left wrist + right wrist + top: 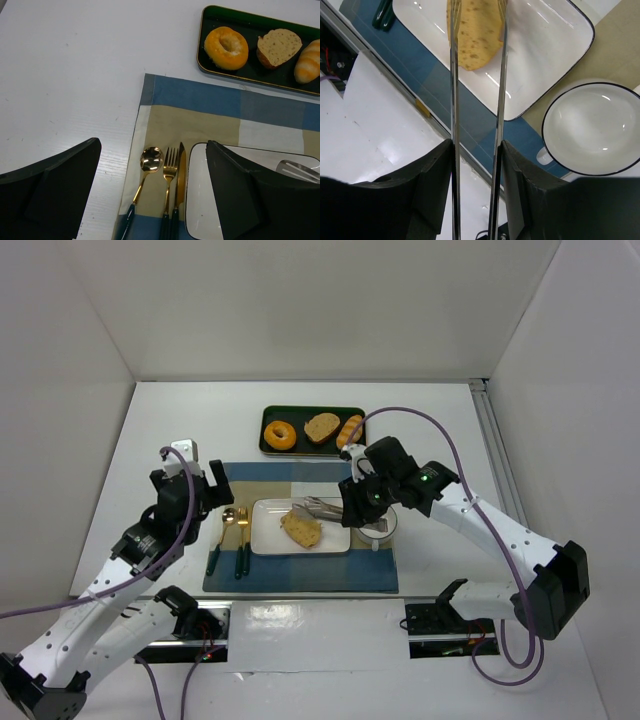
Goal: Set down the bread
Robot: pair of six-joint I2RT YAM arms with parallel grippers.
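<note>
The bread (301,529), a golden-brown rough slice, lies on the white rectangular plate (265,540) and also shows in the right wrist view (476,35). My right gripper (360,502) (476,165) is shut on metal tongs (325,508), pressing their two arms (499,100) from outside. The tong tips straddle the bread's far part over the plate (545,45); I cannot tell whether they pinch it. My left gripper (212,485) (155,170) is open and empty above the placemat's left side.
A dark tray (262,435) at the back holds a ring donut (280,434), a paler slice (321,427) and a croissant roll (350,430). A gold spoon (150,160), fork (170,165) and knife (181,170) lie left of the plate. A white bowl (592,130) stands at its right.
</note>
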